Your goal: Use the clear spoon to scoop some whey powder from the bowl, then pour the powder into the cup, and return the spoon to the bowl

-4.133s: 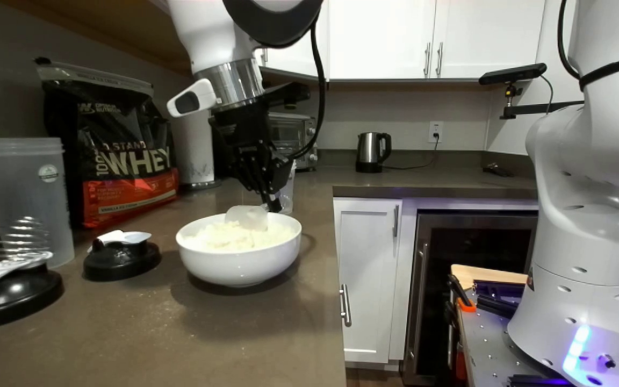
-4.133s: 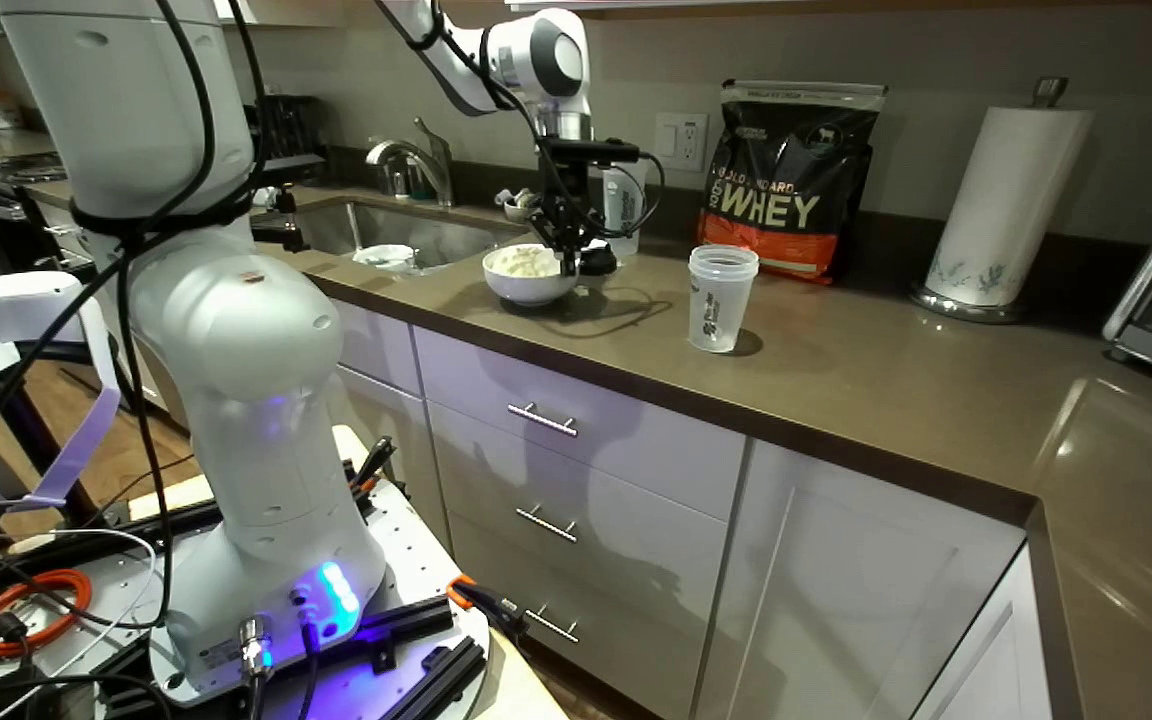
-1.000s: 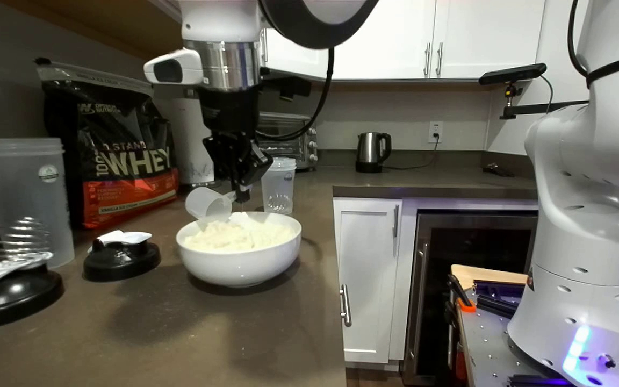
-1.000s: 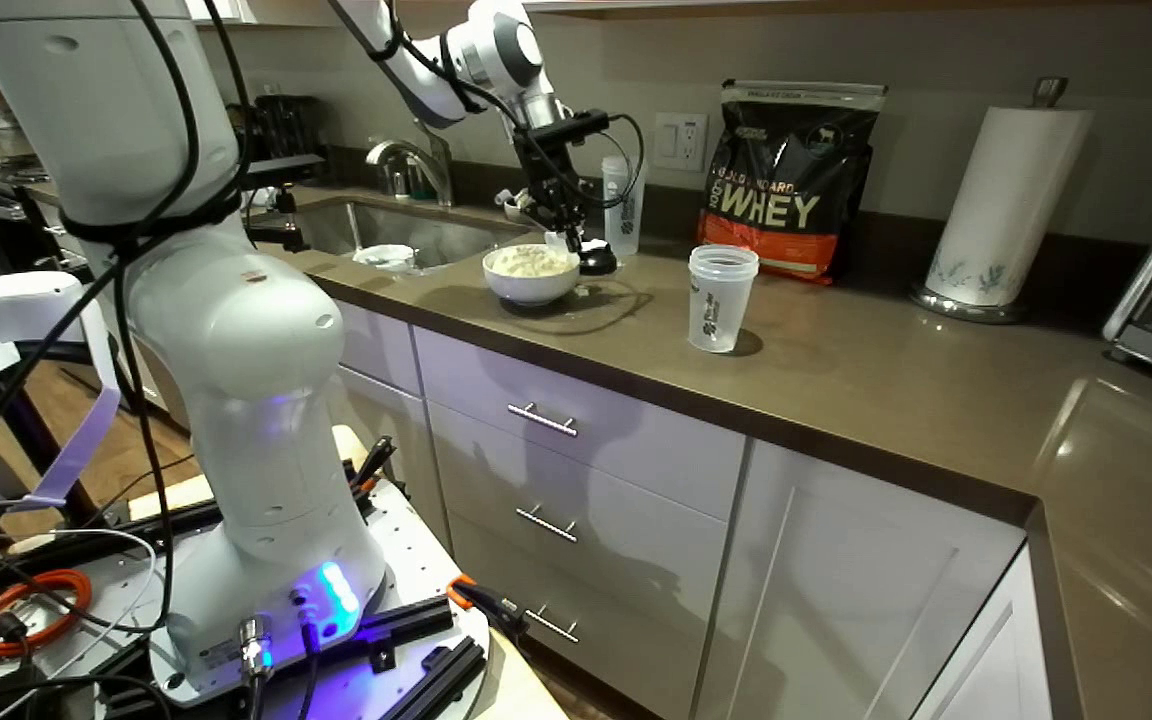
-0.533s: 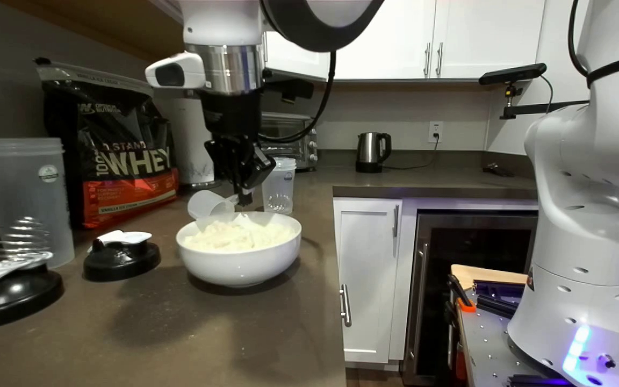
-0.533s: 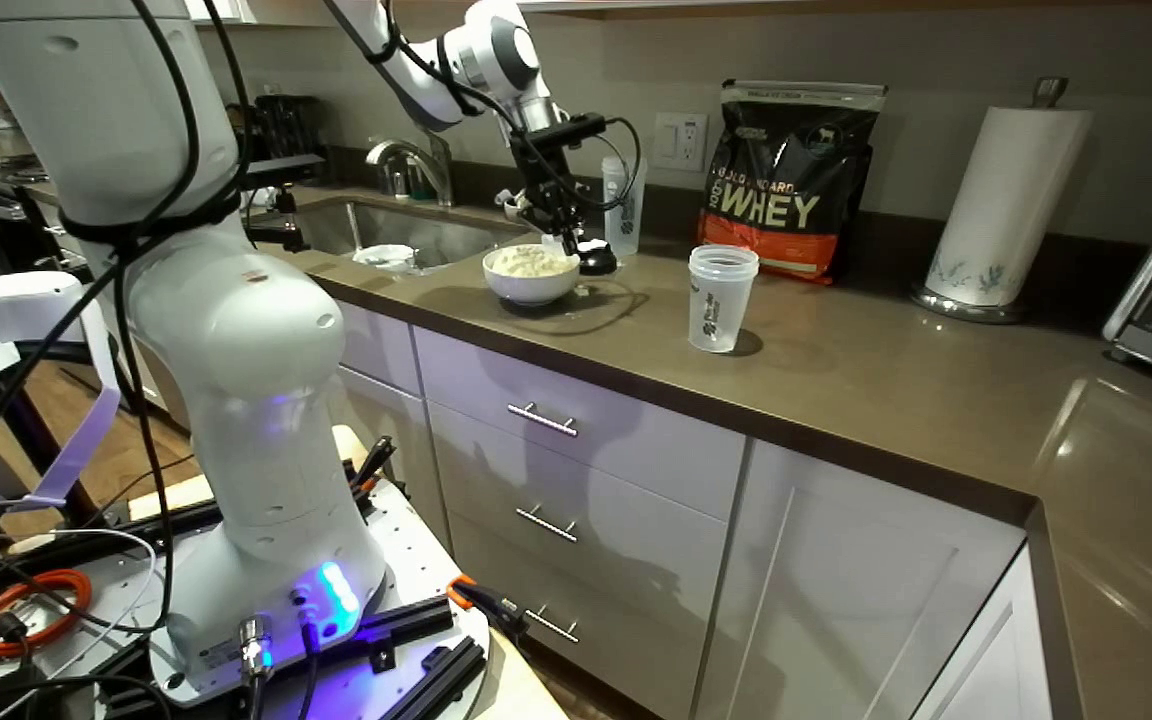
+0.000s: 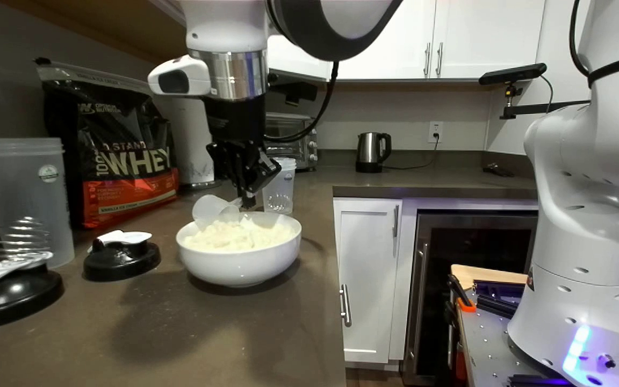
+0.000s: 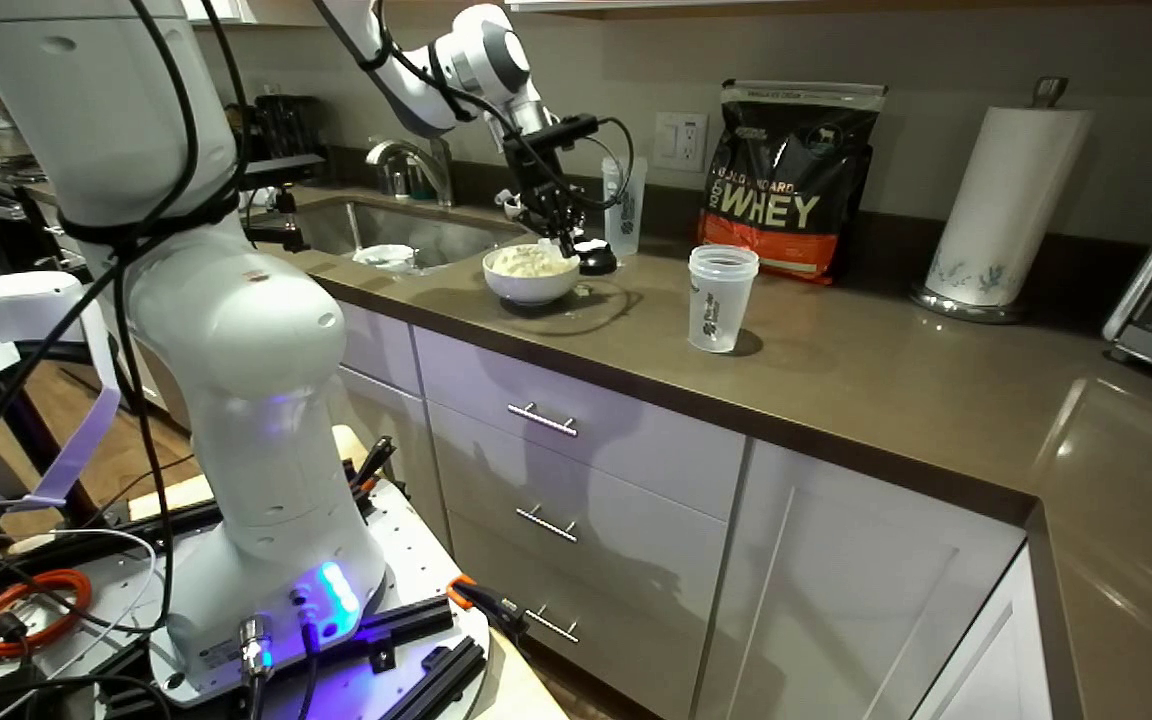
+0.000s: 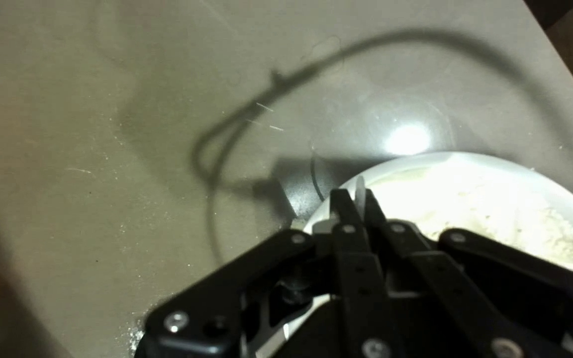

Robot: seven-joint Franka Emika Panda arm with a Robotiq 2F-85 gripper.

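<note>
Hand [image 7: 246, 203]: presses both fingers [image 9: 342, 205] together on the handle of the clear spoon [image 7: 211, 209]; points downward above the edge of the bowl [image 7: 238, 269].
Clear spoon: hangs tilted in this grip, with the scoop part over the edge of the bowl; in the wrist view, hides mostly behind the fingers, with only the handle showing between them.
Contact of scoop and whey powder [image 7: 245, 237]: perhaps present, but difficult to say from these angles.
Whey powder: fills the bowl nearly to the rim, in a loose, off-white heap with uneven surface.
Bowl: stands upright on the bench [image 7: 196, 349], near the front edge.
Cup [image 8: 721, 310]: stands upright on the bench, apart from the bowl, visible in both exterior views, with dark lettering on the side.
Bag [image 8: 786, 190]: stands on the bench, black and red, with the word WHEY on the front.
Shaker tumbler [image 7: 22, 199]: stands upright near the bag, translucent.
Black lids [image 7: 121, 263]: lie on the bench in an exterior view, two in number, both near the shaker tumbler.
Paper towel roll [image 8: 1011, 210]: stands upright on a metal base, to the right of the bag in an exterior view.
Bench: shows scattered white specks in the wrist view.
</note>
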